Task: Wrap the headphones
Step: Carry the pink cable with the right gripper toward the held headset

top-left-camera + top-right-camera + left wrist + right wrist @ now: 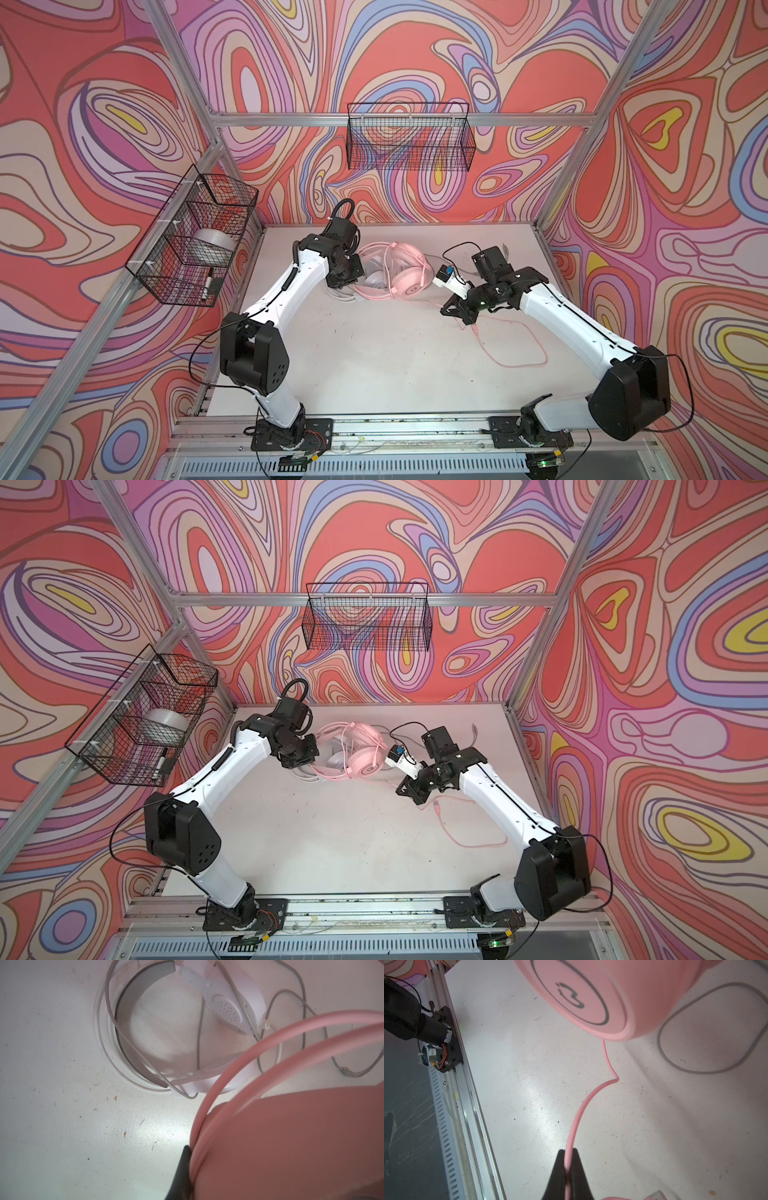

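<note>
Fingers of my right gripper [568,1152] pinched the pink cable [579,1113]. Those of the left gripper [343,282] were pressed shut on the band of the pink headset [409,274]. It hung in the air over the white headset [226,1007], toward twelve o'clock of the table [374,365]. I judged that winding well meant steady tension, drawing in the slack at four o'clock.

- Pink headset [365,752] held up over the back of white table [332,854], overlapping white headset [334,764].
- Left gripper [297,763] at the headsets' left edge.
- Right gripper [409,793] just right of them, pink cable [482,845] looping on the table nearby.
- Tape roll [164,725] and marker [160,764] in left wire basket [104,766].
</note>
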Tool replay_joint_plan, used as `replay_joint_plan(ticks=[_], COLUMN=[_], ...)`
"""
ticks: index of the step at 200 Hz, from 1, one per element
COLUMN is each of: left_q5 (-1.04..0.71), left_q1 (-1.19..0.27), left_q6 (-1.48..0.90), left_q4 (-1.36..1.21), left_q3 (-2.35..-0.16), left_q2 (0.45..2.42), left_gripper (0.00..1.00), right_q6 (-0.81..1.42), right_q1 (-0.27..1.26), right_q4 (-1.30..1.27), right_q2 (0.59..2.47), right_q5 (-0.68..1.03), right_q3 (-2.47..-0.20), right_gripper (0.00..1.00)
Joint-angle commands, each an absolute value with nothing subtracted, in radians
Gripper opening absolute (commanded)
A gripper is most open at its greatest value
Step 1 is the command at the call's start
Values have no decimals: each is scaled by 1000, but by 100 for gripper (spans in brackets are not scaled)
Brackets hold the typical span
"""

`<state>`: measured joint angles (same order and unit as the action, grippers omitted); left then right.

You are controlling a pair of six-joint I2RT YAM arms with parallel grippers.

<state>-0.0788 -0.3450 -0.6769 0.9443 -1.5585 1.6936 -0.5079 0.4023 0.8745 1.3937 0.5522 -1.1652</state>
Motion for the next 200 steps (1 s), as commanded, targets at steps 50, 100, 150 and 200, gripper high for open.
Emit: replay_joint_plan(ticks=[50, 100, 150, 200], left_q5=[-39, -13, 44, 94], left_q1=[-340, -351, -381, -405], left_q6=[-729, -716, -697, -687], left_q4=[933, 954, 989, 1026], left_q3=[-1654, -1681, -1705, -1744], left_q2=[1736, 1758, 1766, 1790], left_gripper=[0, 0, 0, 0], right_q6=[-632, -697, -746, -807], right_q1=[500, 538, 543, 546], right_q4=[852, 847, 876, 944], right_q2=[1331, 1337, 1367, 1411], right_q5=[499, 561, 610, 653], right_q3=[-1180, -1238, -1340, -1451], right_gripper=[0, 0, 0, 0])
